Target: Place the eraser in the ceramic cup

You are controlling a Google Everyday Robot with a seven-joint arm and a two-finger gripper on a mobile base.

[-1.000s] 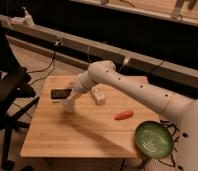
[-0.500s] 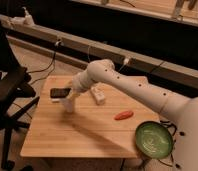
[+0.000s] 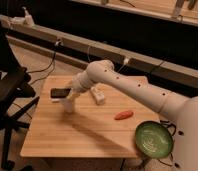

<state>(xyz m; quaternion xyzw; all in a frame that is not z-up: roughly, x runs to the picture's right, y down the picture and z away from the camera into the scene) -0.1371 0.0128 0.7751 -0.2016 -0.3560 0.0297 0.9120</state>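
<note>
Gripper (image 3: 68,100) position unchanged over the last second, raised at 9 o'clock above the tabletop (image 3: 87,135); jaws' state cannot be told. Eraser (image 3: 60,92) lies just beside it. Ceramic cup not discernible. Judgement: grasp pending, placement not begun.

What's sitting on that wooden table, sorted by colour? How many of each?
Black: 1, the eraser, by the gripper
White: 1, the bottle
Orange: 1, the carrot-shaped object
Green: 1, the bowl
Total: 4
</note>
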